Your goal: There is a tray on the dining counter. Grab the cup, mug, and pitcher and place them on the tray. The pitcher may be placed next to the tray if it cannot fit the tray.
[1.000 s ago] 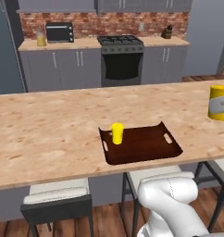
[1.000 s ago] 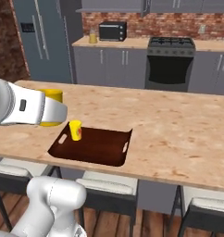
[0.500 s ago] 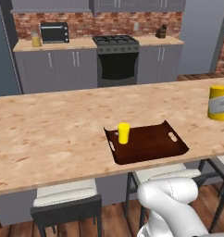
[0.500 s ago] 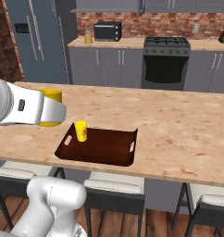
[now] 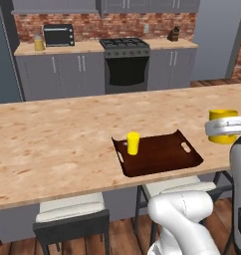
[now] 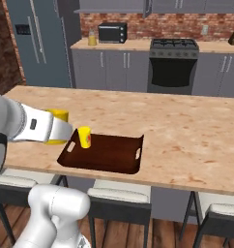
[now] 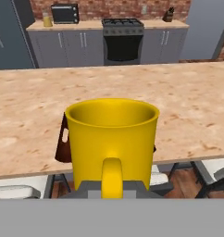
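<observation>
flat, even rendered lighting, bright, no clear source. no visible shadow under the tray. no glare or motion blur. low-res, slightly soft edges. no visible lens distortion.

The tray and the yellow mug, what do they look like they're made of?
The tray looks like dark brown wood or wood-look plastic: a smooth surface with a faint sheen and cut-out handles. The mug looks like glazed ceramic or glossy plastic: uniform golden yellow, thick rim, soft highlights. The render leaves either open.
</observation>
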